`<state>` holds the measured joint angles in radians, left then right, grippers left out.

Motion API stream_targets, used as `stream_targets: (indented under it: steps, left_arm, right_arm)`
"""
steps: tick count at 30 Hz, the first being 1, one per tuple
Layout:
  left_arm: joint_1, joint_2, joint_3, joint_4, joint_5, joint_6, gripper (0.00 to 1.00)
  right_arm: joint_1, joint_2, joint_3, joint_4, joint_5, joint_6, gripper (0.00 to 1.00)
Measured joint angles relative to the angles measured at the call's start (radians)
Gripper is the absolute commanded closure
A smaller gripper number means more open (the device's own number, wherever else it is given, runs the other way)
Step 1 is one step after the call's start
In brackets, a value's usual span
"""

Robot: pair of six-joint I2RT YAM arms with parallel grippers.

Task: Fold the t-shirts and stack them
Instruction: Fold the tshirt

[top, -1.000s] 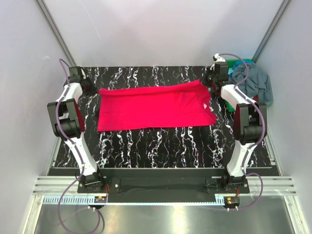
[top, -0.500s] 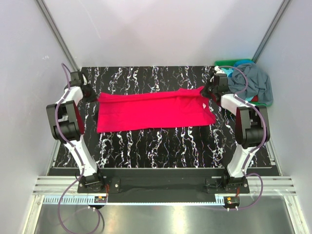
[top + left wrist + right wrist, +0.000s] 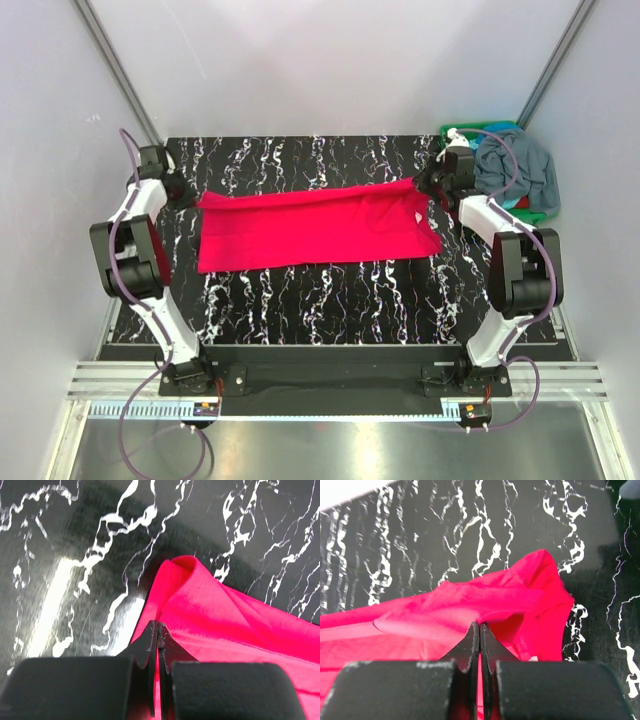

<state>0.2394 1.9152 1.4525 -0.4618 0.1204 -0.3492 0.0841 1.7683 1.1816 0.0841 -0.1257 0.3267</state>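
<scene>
The magenta t-shirt (image 3: 315, 225) lies spread across the middle of the black marbled table. My left gripper (image 3: 188, 193) is shut on its far left corner, and the cloth (image 3: 235, 625) bunches up at the jaws in the left wrist view. My right gripper (image 3: 424, 185) is shut on its far right corner, where the cloth (image 3: 485, 600) rises in a fold. The slate grey-blue t-shirt (image 3: 515, 165) lies heaped in the green bin (image 3: 460, 130) at the far right, with a bit of teal-blue cloth (image 3: 513, 201) under it.
The table (image 3: 330, 290) is black with white veins. Grey walls stand close on the left, the back and the right. The bin with cloth stands just to the right of my right gripper.
Both grippers have pulled the shirt's far edge toward the near side; the far corners are lifted and the shirt looks narrower front to back.
</scene>
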Motion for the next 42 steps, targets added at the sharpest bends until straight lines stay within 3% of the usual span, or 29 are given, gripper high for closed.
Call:
stream_targets:
  steps: [7, 15, 17, 18, 20, 21, 24, 31, 35, 41, 42]
  left_arm:
    - [0.000, -0.055, -0.109, -0.011, -0.027, -0.008, 1.00]
    - [-0.008, -0.034, -0.134, -0.043, -0.066, -0.008, 1.00]
    - [-0.013, -0.034, -0.136, -0.047, -0.073, -0.008, 0.93]
    - [-0.014, -0.034, -0.137, -0.047, -0.076, -0.006, 0.85]
    - [-0.016, -0.034, -0.137, -0.056, -0.089, 0.001, 0.68]
    - [-0.016, -0.034, -0.138, -0.062, -0.098, 0.002, 0.64]
    - [-0.017, -0.036, -0.140, -0.068, -0.124, 0.004, 0.54]
    - [-0.019, -0.116, -0.154, -0.098, -0.190, -0.010, 0.51]
    - [-0.036, -0.160, -0.135, -0.083, -0.138, -0.017, 0.50]
    - [-0.069, -0.058, -0.037, -0.027, 0.045, -0.049, 0.50]
    - [-0.070, -0.030, -0.026, -0.019, 0.063, -0.053, 0.50]
  right_arm:
    - [0.000, -0.045, -0.103, 0.036, -0.010, 0.034, 1.00]
    - [0.000, -0.044, -0.169, 0.042, -0.018, 0.044, 1.00]
    - [0.000, -0.044, -0.180, 0.043, -0.018, 0.045, 1.00]
    - [0.000, -0.044, -0.186, 0.046, -0.018, 0.045, 0.99]
    - [0.000, -0.044, -0.197, 0.047, -0.019, 0.045, 0.93]
    - [0.000, -0.044, -0.203, 0.046, -0.020, 0.045, 0.84]
    - [0.000, -0.053, -0.214, 0.037, -0.031, 0.047, 0.70]
    - [-0.001, -0.181, -0.216, -0.060, -0.045, 0.076, 0.64]
    - [-0.001, -0.245, -0.208, -0.089, -0.053, 0.109, 0.64]
    - [-0.001, -0.122, -0.036, -0.134, -0.081, 0.106, 0.56]
    - [-0.001, -0.075, 0.013, -0.137, -0.085, 0.095, 0.47]
